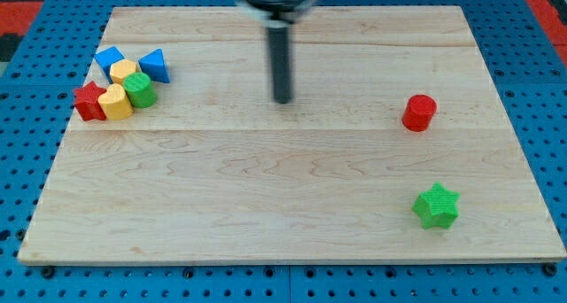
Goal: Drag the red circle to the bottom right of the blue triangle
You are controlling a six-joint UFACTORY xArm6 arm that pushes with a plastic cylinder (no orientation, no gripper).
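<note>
1. The wooden counter (292, 205) is the biggest thing here. It holds all the blocks.
2. My tip (283, 99) is the landmark. It sits near the view's top middle of the counter. It touches no block. There is no hand on this arm, only a rod, so nothing opens or shuts.
3. The green star (436, 206) lies far to the view's right of my tip and lower down.
4. The red circle (419, 112) lies well to the view's right of my tip, only a bit lower.
5. The blue triangle (154, 65) lies well to the view's left of my tip, in a clump of blocks.
6. I think my tip must go around to the circle's far right side, then push left.
</note>
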